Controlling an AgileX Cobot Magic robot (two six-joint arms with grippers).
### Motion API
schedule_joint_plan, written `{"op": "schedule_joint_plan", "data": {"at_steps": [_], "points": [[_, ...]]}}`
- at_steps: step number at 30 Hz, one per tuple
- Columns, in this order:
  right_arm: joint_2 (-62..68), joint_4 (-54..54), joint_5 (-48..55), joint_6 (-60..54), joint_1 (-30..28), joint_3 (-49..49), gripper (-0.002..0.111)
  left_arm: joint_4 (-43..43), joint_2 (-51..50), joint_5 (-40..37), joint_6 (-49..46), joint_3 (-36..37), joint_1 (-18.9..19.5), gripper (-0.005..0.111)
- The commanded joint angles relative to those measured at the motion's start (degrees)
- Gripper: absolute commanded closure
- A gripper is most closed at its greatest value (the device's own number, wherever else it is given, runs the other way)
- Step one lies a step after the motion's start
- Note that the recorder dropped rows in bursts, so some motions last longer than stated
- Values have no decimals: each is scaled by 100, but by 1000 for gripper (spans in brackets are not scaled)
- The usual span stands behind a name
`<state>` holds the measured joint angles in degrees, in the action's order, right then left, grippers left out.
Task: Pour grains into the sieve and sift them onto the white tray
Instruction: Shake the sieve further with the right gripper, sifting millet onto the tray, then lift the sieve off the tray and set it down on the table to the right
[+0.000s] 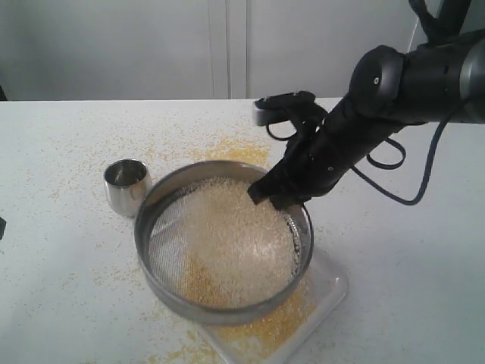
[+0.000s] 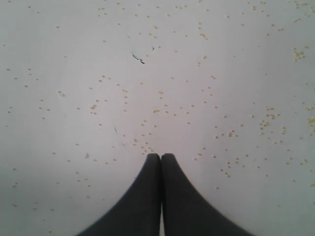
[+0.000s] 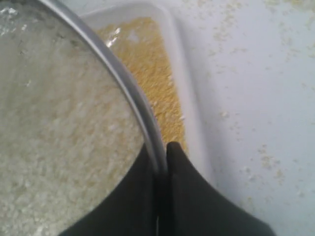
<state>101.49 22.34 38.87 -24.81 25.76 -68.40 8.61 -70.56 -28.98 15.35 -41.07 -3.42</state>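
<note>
Your right jaws are pinched shut on the rim of the sieve (image 1: 227, 309), gripping it at about 2 o'clock on the ring in the exterior view. The right wrist view shows the thin steel wall caught between the two black tips, with no gap to spare. The sieve sits over the white tray (image 1: 333, 288), whose bare corner sticks out at about 4 o'clock. You cannot tell whether the ring rests on the tray or hangs just above it. The grains (image 1: 235, 235) lie as a pale heap across most of the mesh. A layer of yellow meal (image 1: 265, 330) covers the tray below the ring at 5 o'clock. A small steel cup (image 1: 126, 186) stands upright on the counter (image 1: 68, 288) at about 10 o'clock, just beside the sieve. More meal is scattered on the counter at 12 o'clock. Your left jaws are pressed fully together with nothing between them, over bare counter dotted with stray grains.
</note>
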Motion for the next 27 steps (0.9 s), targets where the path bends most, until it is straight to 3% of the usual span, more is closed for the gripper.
{"op": "schedule_joint_plan", "data": {"at_steps": [1,13,15,17,19,27], "points": [[-101,-36,293,69,55,-9,108,-26,56,-51,-21,56,13,106],[-194,-897,351,130,46,-544,108,-26,56,-51,-21,56,13,106],[-149,-1485,266,136,13,-684,108,-26,56,-51,-21,56,13,106],[-87,-2198,216,934,-187,-877,108,-26,56,-51,-21,56,13,106],[-28,-2119,226,1426,-468,-1035,108,-26,56,-51,-21,56,13,106],[168,-2045,303,1497,-1138,-1371,108,-26,56,-51,-21,56,13,106]]}}
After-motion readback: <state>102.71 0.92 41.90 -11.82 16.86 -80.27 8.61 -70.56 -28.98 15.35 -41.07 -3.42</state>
